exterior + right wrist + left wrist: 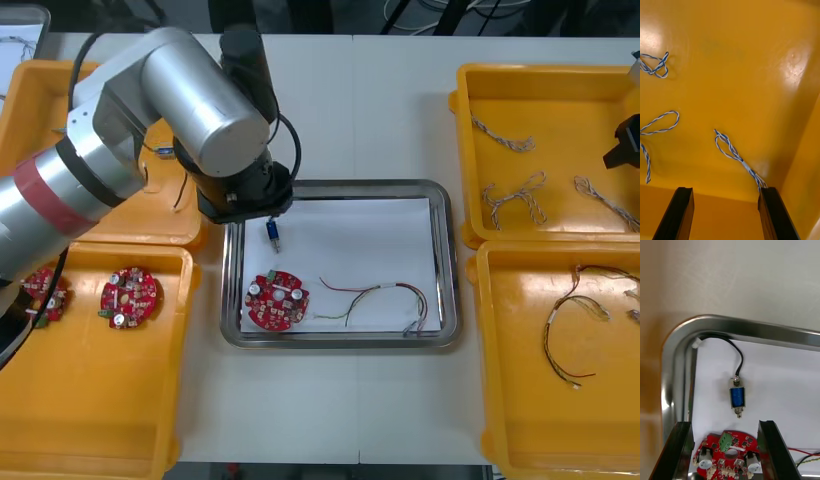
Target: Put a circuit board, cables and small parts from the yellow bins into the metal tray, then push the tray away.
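The metal tray [450, 250], white inside, holds a round red circuit board [277, 300], a red and yellow cable [385, 298] and a small metal part [272, 234] with a blue body and a black lead. My left gripper [728, 453] hangs open above the tray's far-left corner. The small metal part [737, 397] lies free beyond its fingertips, and the circuit board [728, 457] lies below them. My right gripper [726, 217] is open over the far right yellow bin [560, 90], above a twisted blue and white cable [737, 155] that it does not touch.
The near left bin [90, 400] holds two more circuit boards [130, 297]. The far right bin has several twisted cables [515, 200]. Red and yellow cables [575, 320] lie in the near right bin [530, 420]. My left arm [180, 100] covers part of the far left bin.
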Action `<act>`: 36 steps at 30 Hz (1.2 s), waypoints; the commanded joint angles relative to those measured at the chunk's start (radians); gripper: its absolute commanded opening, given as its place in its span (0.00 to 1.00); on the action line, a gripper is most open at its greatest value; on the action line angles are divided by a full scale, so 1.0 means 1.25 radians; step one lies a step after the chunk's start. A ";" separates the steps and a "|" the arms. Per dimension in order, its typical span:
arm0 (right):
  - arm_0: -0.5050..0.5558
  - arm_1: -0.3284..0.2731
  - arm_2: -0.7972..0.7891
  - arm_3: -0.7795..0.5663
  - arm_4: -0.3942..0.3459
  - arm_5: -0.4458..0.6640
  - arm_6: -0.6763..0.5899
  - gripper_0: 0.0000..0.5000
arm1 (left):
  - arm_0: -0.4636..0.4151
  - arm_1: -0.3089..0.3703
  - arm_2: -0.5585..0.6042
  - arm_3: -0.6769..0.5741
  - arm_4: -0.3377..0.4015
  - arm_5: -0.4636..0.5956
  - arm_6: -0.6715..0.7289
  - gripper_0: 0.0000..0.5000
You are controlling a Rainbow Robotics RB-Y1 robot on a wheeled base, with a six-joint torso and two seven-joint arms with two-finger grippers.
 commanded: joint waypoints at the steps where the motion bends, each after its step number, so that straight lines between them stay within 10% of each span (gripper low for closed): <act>1: -0.046 0.005 0.051 0.029 -0.001 -0.056 0.000 1.00 | -0.036 0.053 0.064 -0.050 0.013 0.045 -0.085 1.00; 36: -0.077 0.037 0.153 0.271 -0.039 -0.308 -0.018 1.00 | -0.036 0.210 0.299 0.145 0.031 0.040 -0.286 1.00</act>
